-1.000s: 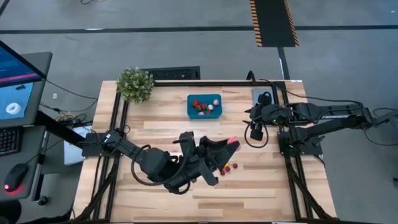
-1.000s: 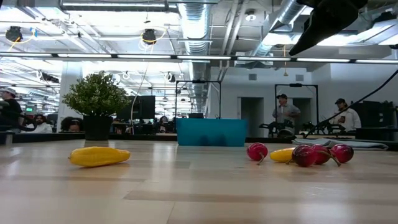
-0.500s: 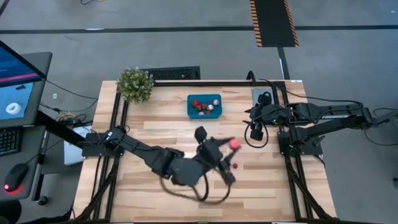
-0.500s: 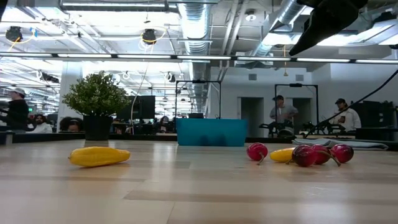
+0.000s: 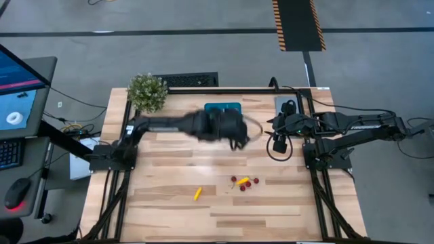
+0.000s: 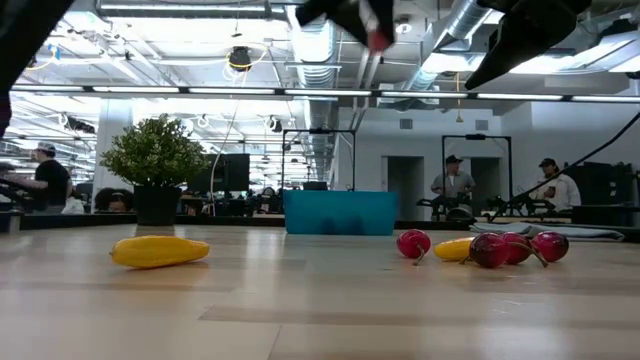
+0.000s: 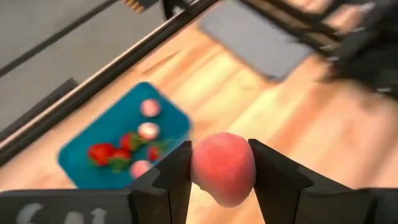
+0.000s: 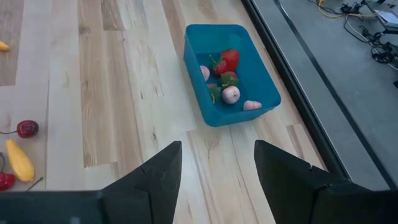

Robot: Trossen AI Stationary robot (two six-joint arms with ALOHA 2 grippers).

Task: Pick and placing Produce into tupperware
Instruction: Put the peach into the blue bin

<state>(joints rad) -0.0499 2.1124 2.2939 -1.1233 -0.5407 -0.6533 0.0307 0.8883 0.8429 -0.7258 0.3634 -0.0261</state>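
My left gripper [image 7: 219,152] is shut on a round pink toy fruit [image 7: 222,175] and hangs in the air just right of the teal-blue tupperware [image 5: 222,107], whose near part the arm hides in the high view. The tupperware [image 7: 124,140] holds red strawberries and pink pieces. A yellow piece [image 5: 197,194] and dark red cherries [image 5: 244,183] lie on the table near its front. My right gripper [image 8: 217,152] is open and waits at the table's right side [image 5: 278,144]. My left gripper pinches the pink fruit's two sides [image 7: 198,171] between its two fingers. The fruit is lifted clear, high above the table, with its lower part showing below the fingertips [image 7: 180,163]. In the low view the gripper [image 6: 375,30] shows far above the tupperware.
A bushy potted plant [image 5: 147,91] stands at the far left corner. A grey flat plate [image 5: 285,103] lies at the far right, beside my right arm. Bare wood lies between the tupperware and the loose produce. People stand in the room behind the table.
My left arm has swung down and away from the table's near middle toward the far edge, carrying the pink fruit to the tupperware's right side. With the arm gone, the yellow piece and the cherries show on the table.
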